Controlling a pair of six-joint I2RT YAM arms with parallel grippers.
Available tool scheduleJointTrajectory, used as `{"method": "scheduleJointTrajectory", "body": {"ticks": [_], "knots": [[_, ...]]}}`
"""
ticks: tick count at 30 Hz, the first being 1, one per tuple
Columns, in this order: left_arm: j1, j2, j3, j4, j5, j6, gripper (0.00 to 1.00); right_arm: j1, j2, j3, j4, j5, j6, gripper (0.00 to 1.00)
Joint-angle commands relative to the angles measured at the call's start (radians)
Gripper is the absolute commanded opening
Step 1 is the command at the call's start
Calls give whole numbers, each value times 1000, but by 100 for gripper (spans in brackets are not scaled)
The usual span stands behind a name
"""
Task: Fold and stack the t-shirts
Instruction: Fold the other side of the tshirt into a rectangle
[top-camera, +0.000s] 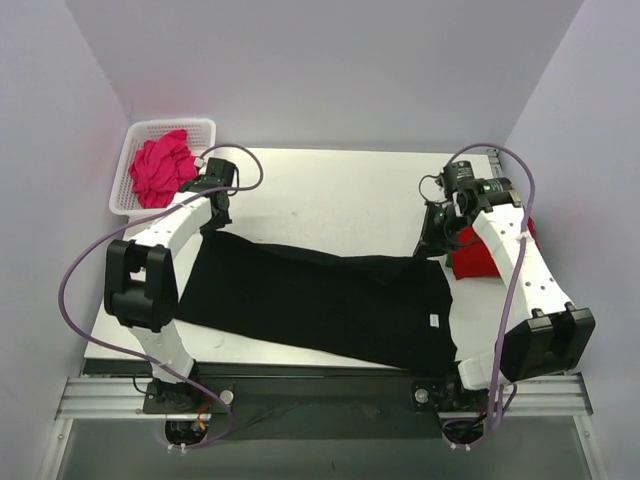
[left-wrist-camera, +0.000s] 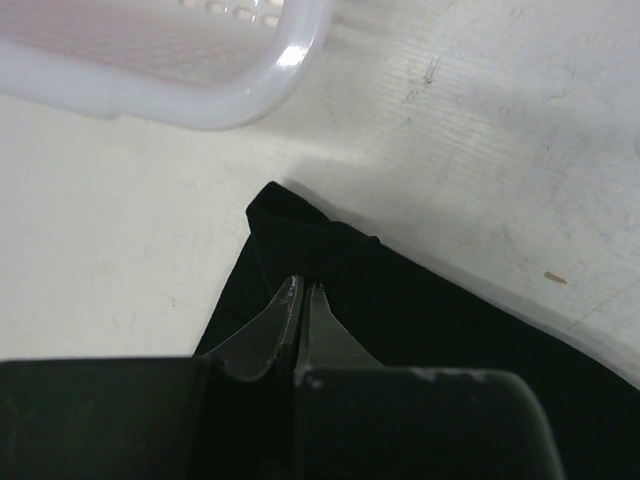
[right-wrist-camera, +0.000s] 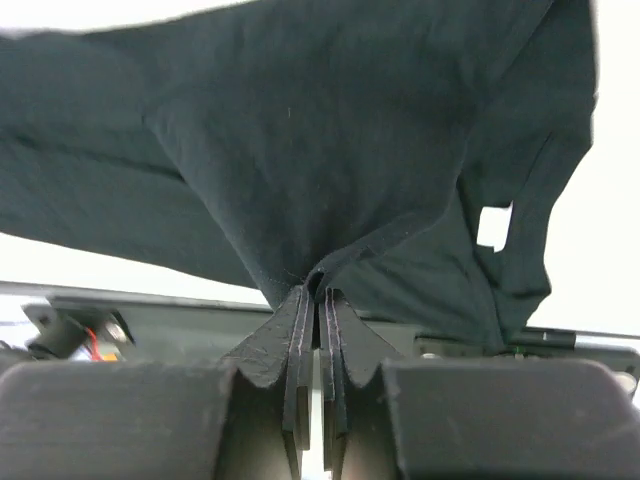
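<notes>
Basket (top-camera: 128, 160) of white plastic mesh at the far left corner of the desk (top-camera: 330, 185), rectangular, with a smooth rounded rim that looks glossy in the left wrist view. Inside it, magenta-pink t-shirt (top-camera: 160, 168), crumpled into a loose heap over most of the floor. Just beside the basket's near corner, left pincer (left-wrist-camera: 303, 290), its thin fingers almost together and nipping the far left corner of the black t-shirt (top-camera: 320, 300). Spread from there across the middle of the desk as a wide, mostly flat band of matte soft cloth, slanting toward the near right, with its right end drooping over the near desk edge. Small white tag (top-camera: 434, 320) on that right end. Right pincer (right-wrist-camera: 318, 290) clamped tight on a gathered fold at the far right edge of the same black t-shirt, wrinkles fanning out from the pinch. Behind the right arm (top-camera: 520, 260), at the right desk edge, red t-shirt (top-camera: 472, 262), bunched or folded, cannot tell which, and largely hidden by the arm. Desk surface pale and hard, lightly scuffed and speckled up close. Purple cables (top-camera: 75, 270) looping from both arms. Ribbed metal rail (top-camera: 300, 400) along the near edge, carrying both arm bases.
</notes>
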Motion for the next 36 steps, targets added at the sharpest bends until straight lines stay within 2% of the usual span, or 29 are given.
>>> {"method": "scheduleJointTrajectory", "body": {"ticks": [1, 12, 21, 25, 28, 32, 36], "knots": [[4, -74, -61, 42, -10, -68, 0, 35, -34, -72, -54, -20, 9, 0], [18, -141, -235, 61, -6, -135, 1, 124, -100, -231, -52, 16, 47, 0], [29, -173, -287, 48, -11, -161, 7, 141, -132, -290, -54, 8, 59, 0], [41, -201, -321, 44, -10, -177, 22, 147, -151, -312, -58, -7, 67, 0], [60, -223, -347, 36, 4, -181, 26, 159, -157, -320, -65, -23, 64, 0], [89, -304, -397, 36, 26, -200, 44, 177, -154, -347, -68, -30, 61, 0], [96, -354, -407, 50, 33, -198, 49, 194, -154, -369, -68, -26, 67, 0]]}}
